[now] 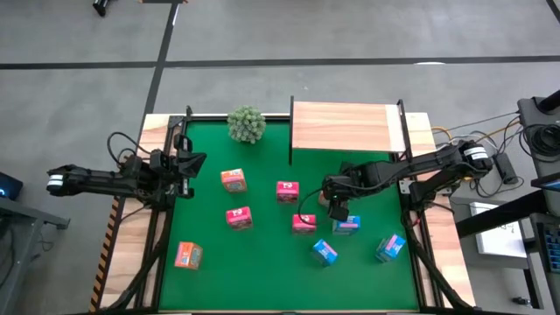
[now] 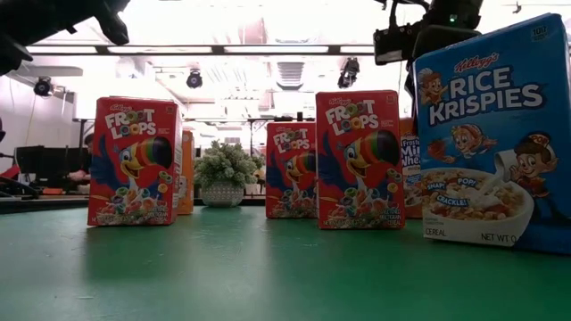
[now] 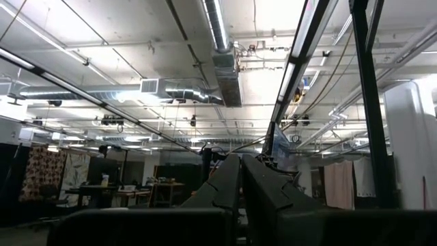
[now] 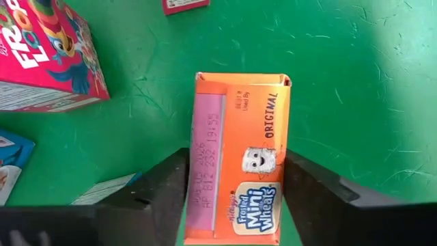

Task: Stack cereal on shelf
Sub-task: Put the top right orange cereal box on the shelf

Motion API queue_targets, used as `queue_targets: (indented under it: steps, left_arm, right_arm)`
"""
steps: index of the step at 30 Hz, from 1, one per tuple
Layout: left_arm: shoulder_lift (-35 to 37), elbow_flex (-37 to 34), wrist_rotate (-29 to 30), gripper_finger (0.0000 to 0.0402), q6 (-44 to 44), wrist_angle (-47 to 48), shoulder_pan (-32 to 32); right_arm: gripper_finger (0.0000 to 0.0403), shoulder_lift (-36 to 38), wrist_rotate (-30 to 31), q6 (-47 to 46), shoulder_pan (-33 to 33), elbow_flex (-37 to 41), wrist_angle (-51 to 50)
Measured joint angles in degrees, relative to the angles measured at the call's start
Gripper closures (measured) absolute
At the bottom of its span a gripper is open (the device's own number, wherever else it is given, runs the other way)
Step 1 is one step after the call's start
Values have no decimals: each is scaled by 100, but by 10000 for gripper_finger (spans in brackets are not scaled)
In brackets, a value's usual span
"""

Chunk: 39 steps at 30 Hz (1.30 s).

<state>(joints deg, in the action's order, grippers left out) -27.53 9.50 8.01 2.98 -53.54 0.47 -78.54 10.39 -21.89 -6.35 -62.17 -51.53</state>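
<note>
Several small cereal boxes stand on the green mat: orange ones, red ones and blue ones. My right gripper slants down over a third orange box, closing on it. The shelf, a light wooden board with black posts, stands at the far right, with nothing on its top. My left gripper waits shut at the left edge, pointing up into the room. My right gripper has the orange box between its two fingers, one on each broad side, near the box's top. The fingers come from above, slanting down from the table's right. The box stands upright with its bottom on the mat.
A round green plant stands at the far edge, left of the shelf. A blue box and a red box stand close to the one between my right gripper's fingers. The mat's middle between the boxes is bare.
</note>
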Motion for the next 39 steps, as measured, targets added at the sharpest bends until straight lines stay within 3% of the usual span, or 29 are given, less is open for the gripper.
queue_targets:
  steps: [7,13,23,30,39]
  left_arm:
    - [0,0,0,402,-2,2,0]
    - [0,0,0,402,-2,2,0]
    - [0,0,0,402,-6,4,0]
    - [0,0,0,402,-6,4,-2]
    - [-2,0,0,402,64,4,-2]
  right_arm:
    - [255,0,-9,85,2,0,3]
    - [274,0,-15,185,13,-186,-73]
    - [267,7,2,508,280,-2037,-1246]
    - [266,-31,6,1290,1036,-3260,-1303]
    - [266,-421,-38,2349,2222,-4235,-1773]
